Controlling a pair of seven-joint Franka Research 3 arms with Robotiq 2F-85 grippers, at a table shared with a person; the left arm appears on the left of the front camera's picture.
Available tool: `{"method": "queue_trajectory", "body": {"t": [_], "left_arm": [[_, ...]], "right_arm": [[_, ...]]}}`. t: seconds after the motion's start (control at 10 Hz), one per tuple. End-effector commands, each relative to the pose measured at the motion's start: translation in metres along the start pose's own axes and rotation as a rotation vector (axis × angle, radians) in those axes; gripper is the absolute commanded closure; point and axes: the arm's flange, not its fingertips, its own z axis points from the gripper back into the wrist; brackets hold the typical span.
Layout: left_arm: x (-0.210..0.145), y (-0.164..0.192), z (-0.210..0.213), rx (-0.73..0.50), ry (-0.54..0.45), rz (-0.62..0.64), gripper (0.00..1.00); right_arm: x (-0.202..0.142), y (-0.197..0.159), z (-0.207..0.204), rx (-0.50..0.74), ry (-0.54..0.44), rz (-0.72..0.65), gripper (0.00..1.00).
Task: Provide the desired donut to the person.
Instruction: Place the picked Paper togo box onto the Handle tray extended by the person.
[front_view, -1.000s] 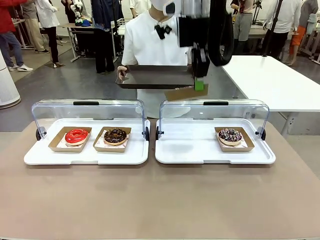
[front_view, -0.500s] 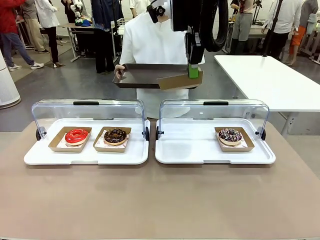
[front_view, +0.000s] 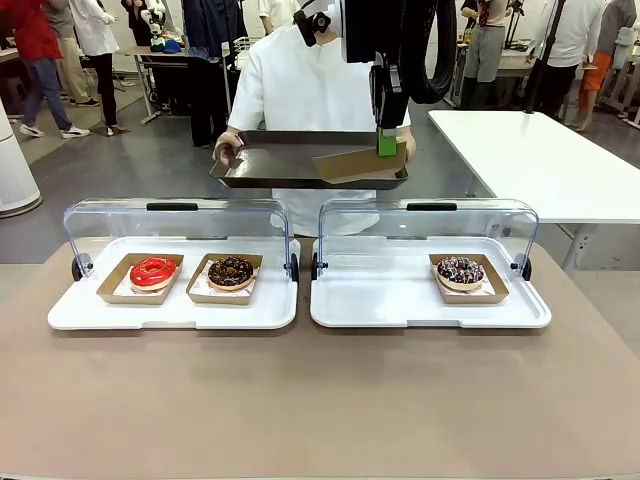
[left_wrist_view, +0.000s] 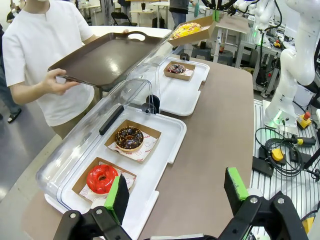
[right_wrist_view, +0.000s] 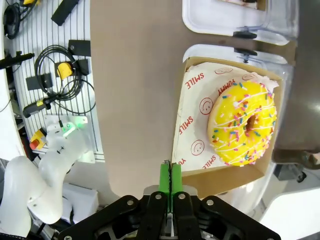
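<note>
Right gripper (front_view: 386, 143) is clamped narrow on one edge of the cardboard tray (front_view: 360, 163), green pads nearly closed on the rim. The yellow sprinkled donut (right_wrist_view: 245, 122) lies flat in that tray, hole facing up.

In the front view the cardboard tray juts from the pinched edge toward picture left, slightly tilted with the gripped side higher. It is held over the right end of the dark serving tray (front_view: 280, 165); contact between the two cannot be told.

The serving tray is held level by the person (front_view: 300, 85), one hand (front_view: 228, 148) at each short end, long axis running left-right.

Red print on the paper liner (right_wrist_view: 192, 115) under the donut is readable: "SMILE", "YUMMY", plus smiley faces.

Left gripper (left_wrist_view: 176, 192) is spread wide with nothing between the pads, held off to the side of the left white tray (front_view: 170, 312).

On the table (front_view: 320, 400):
- left white tray holds a red donut (front_view: 153, 271) and a chocolate donut (front_view: 231, 270), each in its own cardboard tray, side by side
- right white tray (front_view: 380, 300) holds a chocolate sprinkled donut (front_view: 460, 269) at its right end, the left half bare
- both clear lids (front_view: 175, 215) are tipped up at the far side

Open room: serving tray is bare left of the cardboard tray, and the table is bare on the robot's side
</note>
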Motion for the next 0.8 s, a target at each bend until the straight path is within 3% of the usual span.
{"method": "queue_trajectory", "body": {"t": [0.0,0.7], "left_arm": [[0.0005,0.0009,0.0017,-0.003,-0.021,-0.018,0.0],[0.0005,0.0009,0.0017,-0.003,-0.021,-0.018,0.0]], "right_arm": [[-0.0015,0.0026,0.0005,-0.002,0.003,-0.015,1.0],[-0.0015,0.0026,0.0005,-0.002,0.003,-0.015,1.0]]}}
